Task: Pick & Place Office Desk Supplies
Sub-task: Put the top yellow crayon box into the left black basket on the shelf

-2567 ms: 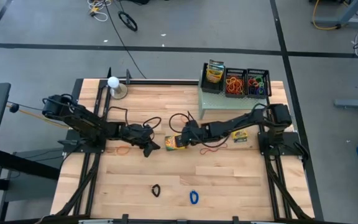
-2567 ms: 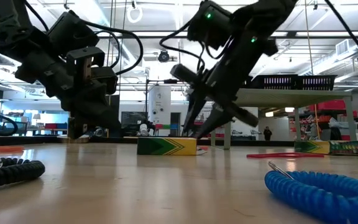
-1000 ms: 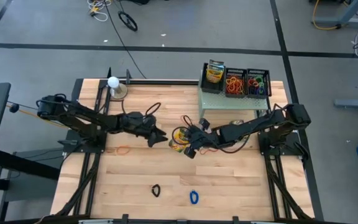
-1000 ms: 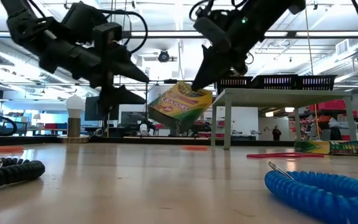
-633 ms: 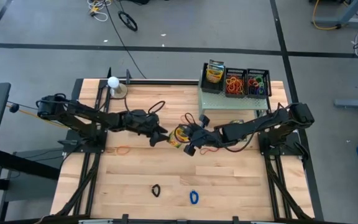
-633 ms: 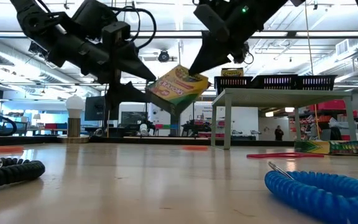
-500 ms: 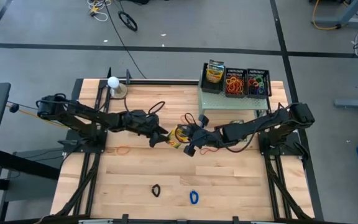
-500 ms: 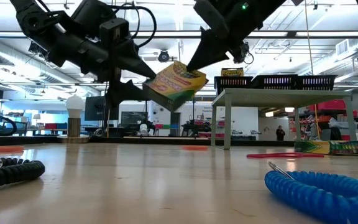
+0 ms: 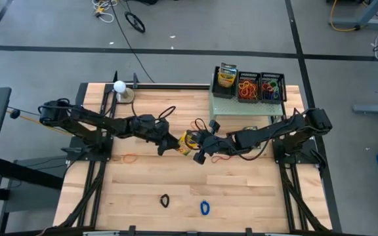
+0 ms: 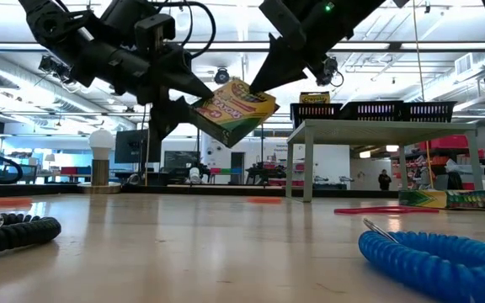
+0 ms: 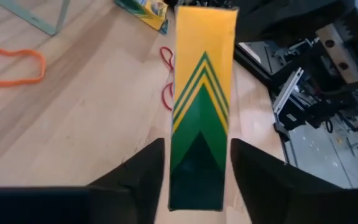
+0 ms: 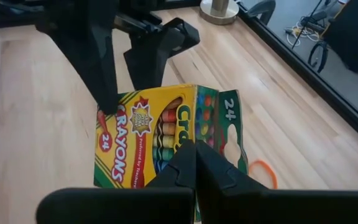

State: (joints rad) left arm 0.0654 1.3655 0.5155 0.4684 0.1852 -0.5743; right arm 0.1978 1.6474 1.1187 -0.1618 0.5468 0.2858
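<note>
A yellow-and-green crayon box point(image 10: 232, 109) hangs tilted in the air over the table's middle point(image 9: 188, 142). My right gripper point(image 12: 195, 158) is shut on it, reaching in from the table's right. My left gripper point(image 11: 197, 180) comes from the table's left, open. Its two fingers stand on either side of the box's lower end point(image 11: 194, 186). A narrow gap shows at each finger. My right gripper pinches the box's upper edge point(image 12: 194, 142) between its two shut fingers, slanting down from the table's right. The box hangs below the fingertips point(image 10: 255, 87), tilted and clear of the table. My left gripper: I cannot tell whether its fingers touch the box's narrow sides.
A pale green shelf point(image 9: 241, 108) at the back right carries mesh trays point(image 9: 260, 86) with rubber bands and a crayon box point(image 9: 226, 77). Another crayon box point(image 10: 432, 199) lies by the shelf. Loose bands lie about: orange point(image 9: 130, 158), black point(image 9: 165, 200), blue point(image 9: 205, 208).
My right gripper has raised the crayon box off the table, and the box has tipped away from level. My left gripper has moved toward the table's right and up, bringing its fingers around the box's lower end.
</note>
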